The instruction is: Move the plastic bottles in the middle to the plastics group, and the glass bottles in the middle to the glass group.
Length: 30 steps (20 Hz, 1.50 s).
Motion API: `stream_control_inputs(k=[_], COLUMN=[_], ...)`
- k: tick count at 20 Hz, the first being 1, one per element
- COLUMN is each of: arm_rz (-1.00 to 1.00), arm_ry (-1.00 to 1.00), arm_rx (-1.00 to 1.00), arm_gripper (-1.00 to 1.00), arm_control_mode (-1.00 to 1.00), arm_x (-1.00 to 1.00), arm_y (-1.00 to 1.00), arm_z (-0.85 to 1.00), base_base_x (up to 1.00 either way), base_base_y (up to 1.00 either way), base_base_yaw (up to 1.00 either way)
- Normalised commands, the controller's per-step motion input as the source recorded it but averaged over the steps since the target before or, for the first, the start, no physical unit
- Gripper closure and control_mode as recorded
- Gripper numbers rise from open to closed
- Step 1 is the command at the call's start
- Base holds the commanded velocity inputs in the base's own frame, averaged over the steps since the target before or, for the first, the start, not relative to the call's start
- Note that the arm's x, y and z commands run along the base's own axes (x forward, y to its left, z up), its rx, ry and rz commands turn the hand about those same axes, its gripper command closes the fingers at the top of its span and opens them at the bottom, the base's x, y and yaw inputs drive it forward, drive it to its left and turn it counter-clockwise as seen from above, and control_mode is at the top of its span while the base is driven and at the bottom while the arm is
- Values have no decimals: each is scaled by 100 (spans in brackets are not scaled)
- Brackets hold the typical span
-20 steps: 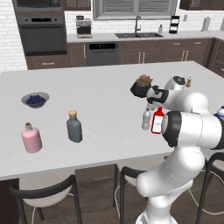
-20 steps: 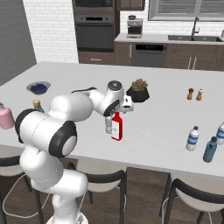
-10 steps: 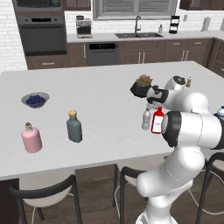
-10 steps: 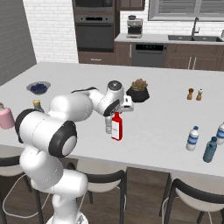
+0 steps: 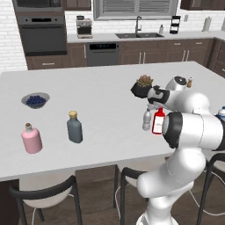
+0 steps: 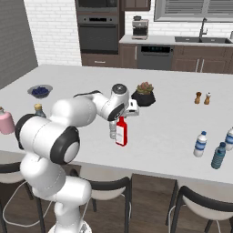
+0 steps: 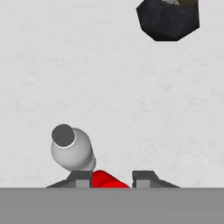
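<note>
The slim red glass bottle (image 5: 158,122) (image 6: 121,133) stands mid-counter, near the front edge. Touching its side is a plain greyish plastic bottle (image 5: 146,120) (image 6: 113,130) (image 7: 72,148). My gripper (image 5: 158,104) (image 6: 123,114) (image 7: 112,179) is closed on the neck of the red bottle, whose red cap (image 7: 105,180) shows between the two fingertips. The glass group is far to the left: a pink corked bottle (image 5: 31,139) (image 6: 5,122) and a dark grey-blue bottle (image 5: 74,128) (image 6: 38,110). At the right end stand the plastics group's blue-labelled bottles (image 6: 200,144) (image 5: 222,112).
A black pot with a succulent (image 5: 143,87) (image 6: 144,94) (image 7: 168,19) sits just behind my hand. A bowl of blueberries (image 5: 35,100) (image 6: 40,91) lies at the far left. Salt and pepper shakers (image 6: 203,98) stand at the back right. Stools line the counter's front edge.
</note>
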Motion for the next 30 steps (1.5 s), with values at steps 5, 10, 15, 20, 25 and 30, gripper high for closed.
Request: stream_control_inputs(k=[5,10,15,20,25,30], arm_rz=[0,0,0,0,0,0], arm_ry=[-9,-7,0,-1,-1,0], arm_rx=[0,0,0,0,0,0], arm_gripper=[100,100,100,100,100,100], arm_control_mode=[-100,-100,-100,-100,-100,-100], arm_x=[-36,-43,-39,-24,-1,0], arm_y=[0,13,33,52,63,69], arm_z=[22,18,2,2,13,15], base_base_x=[0,0,0,0,0,0], base_base_y=[0,0,0,0,0,0], base_base_yaw=[0,0,0,0,0,0])
